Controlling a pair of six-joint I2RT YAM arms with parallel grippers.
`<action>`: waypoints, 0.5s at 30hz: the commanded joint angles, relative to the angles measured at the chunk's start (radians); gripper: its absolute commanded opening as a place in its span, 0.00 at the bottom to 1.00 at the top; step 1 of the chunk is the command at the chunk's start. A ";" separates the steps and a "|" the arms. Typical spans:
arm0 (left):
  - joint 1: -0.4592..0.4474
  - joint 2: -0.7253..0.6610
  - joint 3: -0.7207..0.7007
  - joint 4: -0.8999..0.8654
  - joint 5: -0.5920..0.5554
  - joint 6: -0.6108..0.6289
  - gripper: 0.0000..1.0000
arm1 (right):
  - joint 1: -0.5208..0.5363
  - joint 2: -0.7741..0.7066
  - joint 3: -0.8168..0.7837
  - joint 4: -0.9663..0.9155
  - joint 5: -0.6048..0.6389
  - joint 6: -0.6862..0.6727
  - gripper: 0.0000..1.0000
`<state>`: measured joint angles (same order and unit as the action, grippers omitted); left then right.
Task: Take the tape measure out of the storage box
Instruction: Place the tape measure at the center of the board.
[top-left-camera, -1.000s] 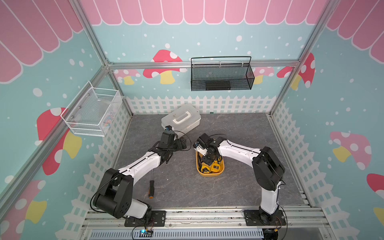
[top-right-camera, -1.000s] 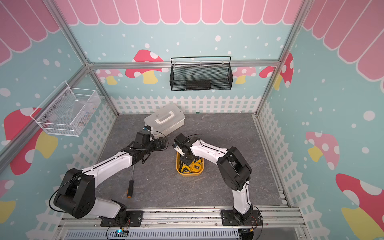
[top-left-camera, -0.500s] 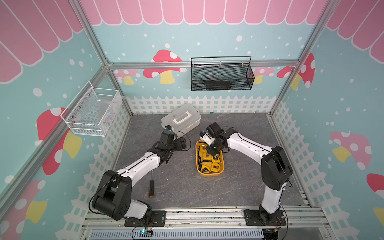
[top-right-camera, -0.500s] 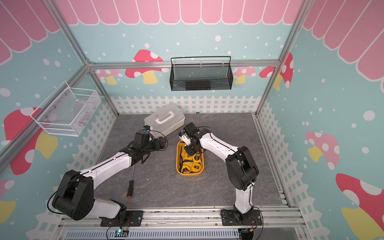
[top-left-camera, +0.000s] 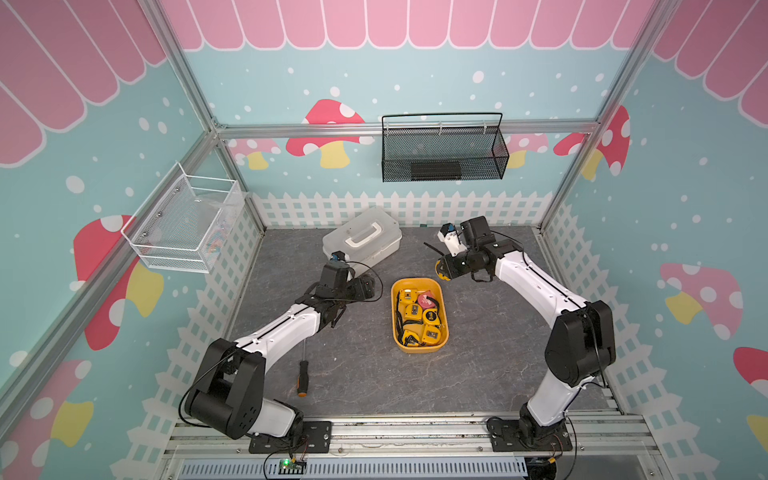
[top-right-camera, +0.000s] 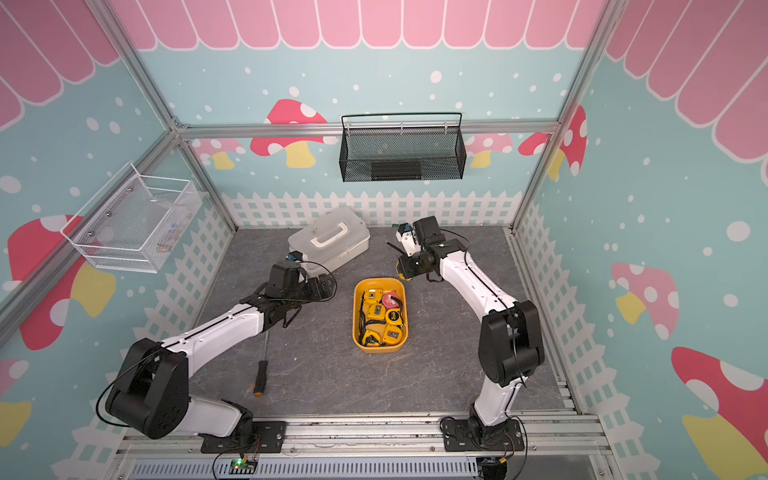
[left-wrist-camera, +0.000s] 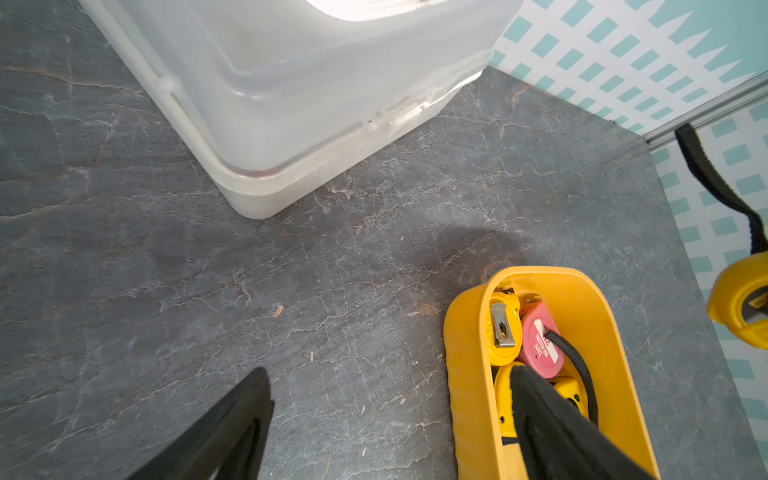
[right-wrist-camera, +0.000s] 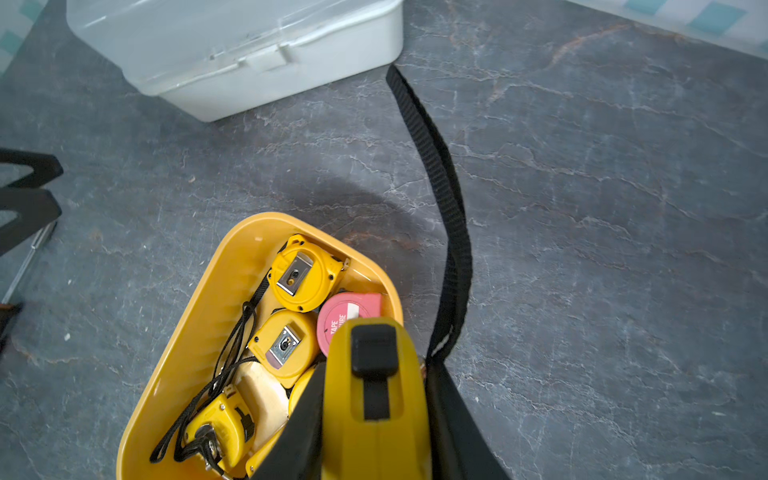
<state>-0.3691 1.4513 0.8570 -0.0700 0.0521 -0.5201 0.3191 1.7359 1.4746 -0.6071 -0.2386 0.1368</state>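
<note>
Pinching a yellow tape measure (right-wrist-camera: 374, 436), the right pincer (right-wrist-camera: 376, 374) hangs just beyond the storage box (right-wrist-camera: 199, 332); left pincer (left-wrist-camera: 388, 376) spread.

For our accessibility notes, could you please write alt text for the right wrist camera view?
The right gripper clamps a yellow tape measure, its black strap trailing off across the view. Behind it on the grey table, the yellow storage box holds several other yellow tapes and a pink tape measure, with a white lidded case beyond.
</note>
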 joint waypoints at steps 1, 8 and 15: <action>-0.009 0.018 0.019 0.020 0.026 0.004 0.90 | -0.073 -0.042 -0.078 0.069 -0.063 0.098 0.19; -0.020 0.036 0.025 0.022 0.040 -0.001 0.90 | -0.222 -0.060 -0.258 0.215 -0.167 0.225 0.19; -0.026 0.042 0.027 0.016 0.052 -0.003 0.89 | -0.296 -0.036 -0.388 0.350 -0.248 0.318 0.19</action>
<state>-0.3885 1.4849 0.8577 -0.0624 0.0879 -0.5205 0.0364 1.7096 1.1114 -0.3580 -0.4179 0.3882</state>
